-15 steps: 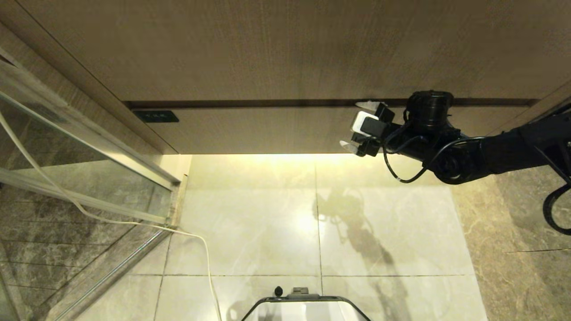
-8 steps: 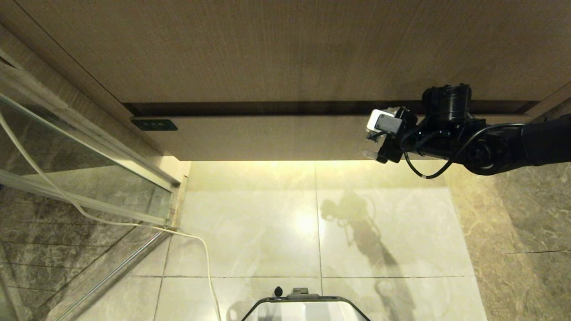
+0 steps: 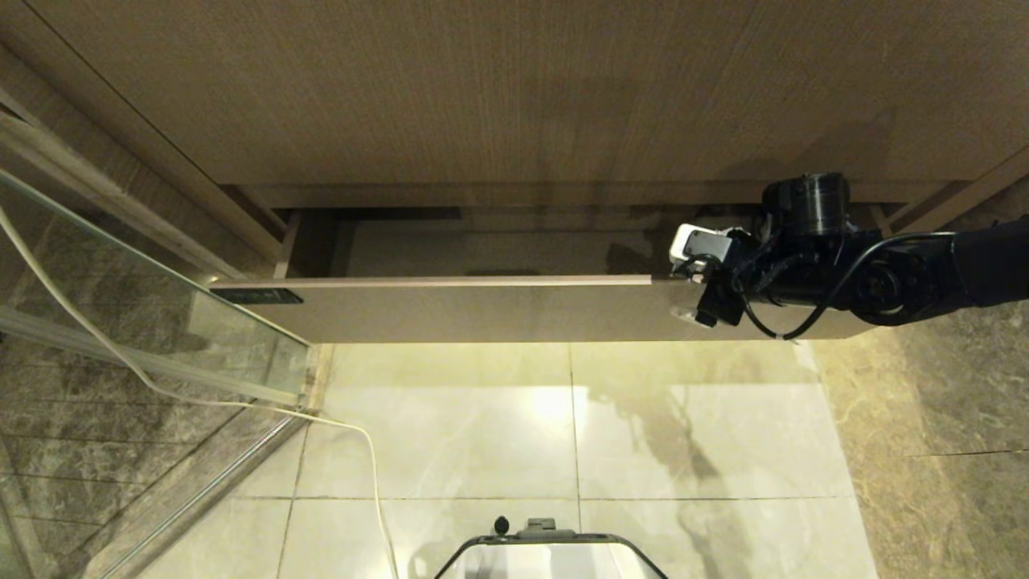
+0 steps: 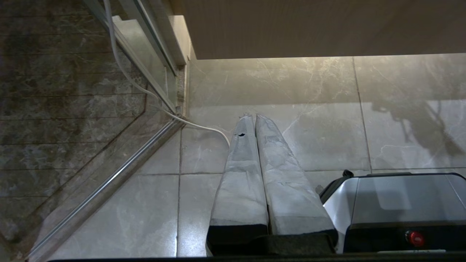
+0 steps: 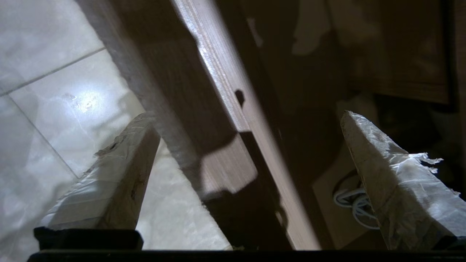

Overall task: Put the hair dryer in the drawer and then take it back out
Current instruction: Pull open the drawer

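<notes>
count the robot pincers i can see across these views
2. The right pincer straddles the front panel of the drawer, open. The left pincer hangs shut over the floor tiles, out of the head view.

The right end effector reaches in from the right, fingers spread wide; the left end effector hangs with fingers pressed together.

head cam sits up high, looking steeply down at the drawer front and the pale floor tiles, from a fair way back. left wrist cam hangs low by the robot's base, facing along its own fingers at the same tiles and the glass door track, which the head view also catches. right wrist cam is right up close, staring past its jaws at the drawer's top edge.
</notes>
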